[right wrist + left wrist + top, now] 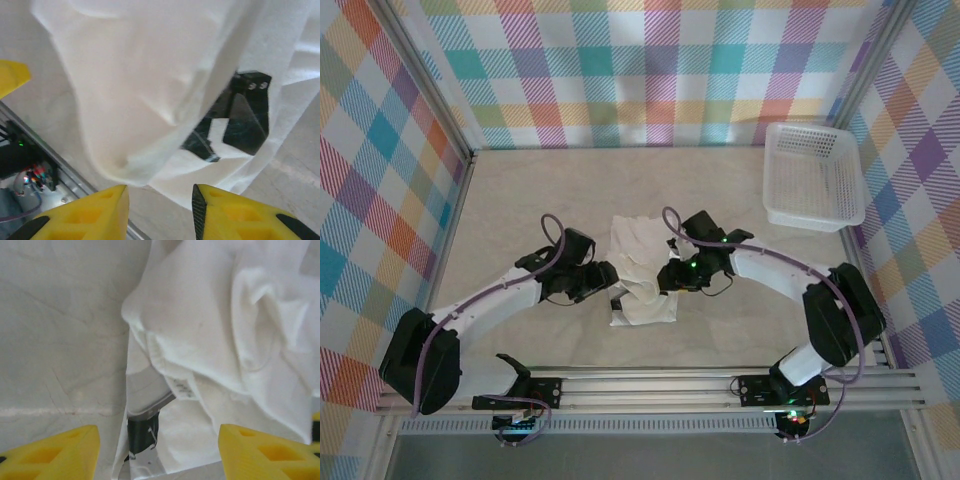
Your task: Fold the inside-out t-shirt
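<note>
The white t-shirt (640, 262) lies crumpled in the middle of the table, between my two grippers. My left gripper (616, 287) sits at its left edge, and my right gripper (669, 276) at its right edge. In the left wrist view the left gripper (159, 452) is open, its yellow fingertips (55, 452) wide apart, with bunched shirt cloth (210, 330), a care label (182, 388) and the small dark patch (142, 432) ahead. In the right wrist view the right gripper (160, 210) is open just below a hanging fold of the shirt (150, 90). A dark patch (242, 120) shows there.
A rigid white mesh basket (813, 175) stands at the back right of the table. Checked walls (650, 70) enclose the work area. An aluminium rail (650, 385) with the arm bases runs along the near edge. Bare table (520, 200) lies left of the shirt.
</note>
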{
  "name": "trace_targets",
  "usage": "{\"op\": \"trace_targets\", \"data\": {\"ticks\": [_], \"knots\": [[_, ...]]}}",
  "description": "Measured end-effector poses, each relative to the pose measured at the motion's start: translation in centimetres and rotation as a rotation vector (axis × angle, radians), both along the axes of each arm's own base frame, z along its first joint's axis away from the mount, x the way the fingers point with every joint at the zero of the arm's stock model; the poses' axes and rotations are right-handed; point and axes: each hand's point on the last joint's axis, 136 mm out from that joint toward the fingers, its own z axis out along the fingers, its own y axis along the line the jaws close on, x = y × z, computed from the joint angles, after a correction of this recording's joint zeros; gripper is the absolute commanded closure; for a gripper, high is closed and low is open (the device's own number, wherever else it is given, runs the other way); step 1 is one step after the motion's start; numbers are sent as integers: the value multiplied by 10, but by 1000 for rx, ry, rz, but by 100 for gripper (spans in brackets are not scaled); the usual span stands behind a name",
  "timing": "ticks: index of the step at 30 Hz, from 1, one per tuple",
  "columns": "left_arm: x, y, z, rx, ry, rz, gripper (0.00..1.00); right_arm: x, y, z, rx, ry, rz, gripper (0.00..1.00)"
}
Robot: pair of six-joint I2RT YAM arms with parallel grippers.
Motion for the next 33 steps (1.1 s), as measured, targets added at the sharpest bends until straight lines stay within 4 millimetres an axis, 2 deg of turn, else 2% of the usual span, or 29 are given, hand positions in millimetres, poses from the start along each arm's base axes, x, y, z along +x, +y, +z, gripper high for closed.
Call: {"op": "trace_targets", "data": {"ticks": [2,3,5,7,8,9,10,11,12,13,17,20,22,24,26,27,30,33], "knots": [[8,2,2,-2,-14,21,20,0,3,9,28,-21,-15,39],[11,3,1,-1,-17,29,19,-1,4,11,35,-29,-19,38],[16,3,-5,2,-10,40,19,0,7,12,43,-29,-24,40],[24,1,-14,11,5,48,26,1,12,5,35,-5,-22,46],[28,0,-18,12,8,50,34,3,16,0,27,11,-19,52],[33,-1,-23,12,12,52,45,6,20,-6,19,25,-16,64],[38,-4,-26,7,12,55,60,9,23,-10,13,36,-18,76],[43,-6,-29,3,14,56,80,12,26,-14,7,42,-18,85],[47,-9,-29,-3,13,55,95,16,29,-16,4,49,-22,88],[50,-11,-28,-7,7,54,100,19,31,-15,4,50,-27,91],[66,-18,0,-42,-64,59,100,37,34,7,37,13,-85,93],[80,-24,31,-78,-139,60,100,61,20,23,87,12,-197,90],[92,-30,51,-102,-183,56,100,88,4,28,125,6,-288,82],[106,-39,66,-123,-219,51,100,113,-10,23,145,19,-360,69],[122,-47,68,-134,-238,46,89,135,-16,13,153,44,-395,57],[131,-51,66,-135,-242,41,83,146,-17,5,155,46,-405,54],[157,-55,49,-127,-236,50,75,166,-22,-18,138,55,-426,50],[187,-51,34,-115,-236,72,59,186,-28,-25,132,48,-444,47]]}}
